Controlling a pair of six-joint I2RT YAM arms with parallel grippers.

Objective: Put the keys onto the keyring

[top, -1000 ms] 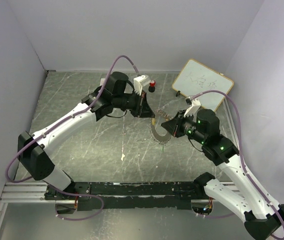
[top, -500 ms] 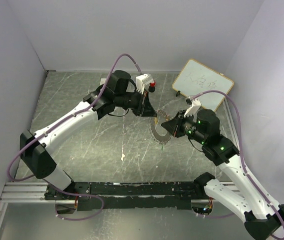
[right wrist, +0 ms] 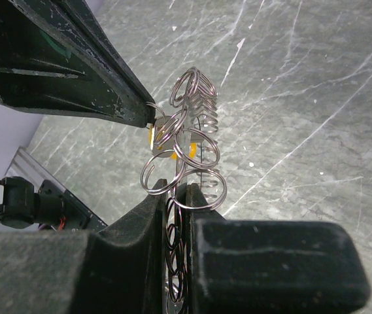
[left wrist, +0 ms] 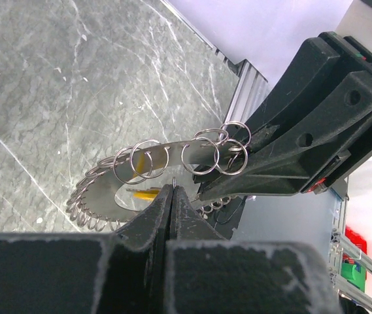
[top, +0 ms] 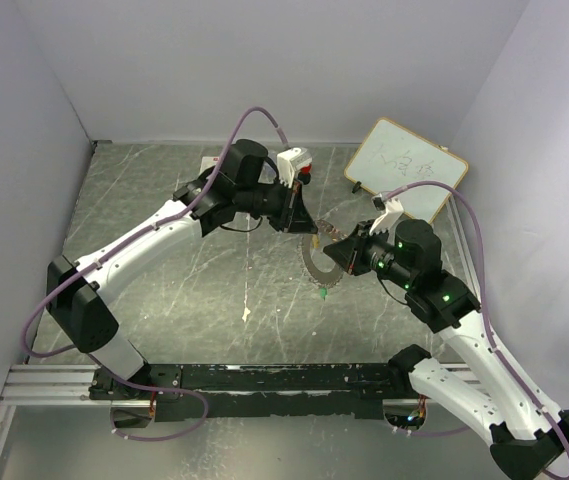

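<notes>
The green key (top: 321, 293) hangs nearest me, just under the keyring (left wrist: 172, 149). My right gripper (right wrist: 172, 195) clamps the keyring's rim and holds it up. Beyond it my left gripper (left wrist: 173, 193), pinched tight, points straight at it, with the yellow key (left wrist: 148, 193) beside its tip.

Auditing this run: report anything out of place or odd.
A small green piece, likely the green key, sits just below the keyring, clear of the left gripper and the right gripper, which holds the keyring tilted. It hangs there, and does not lie on the table.
</notes>
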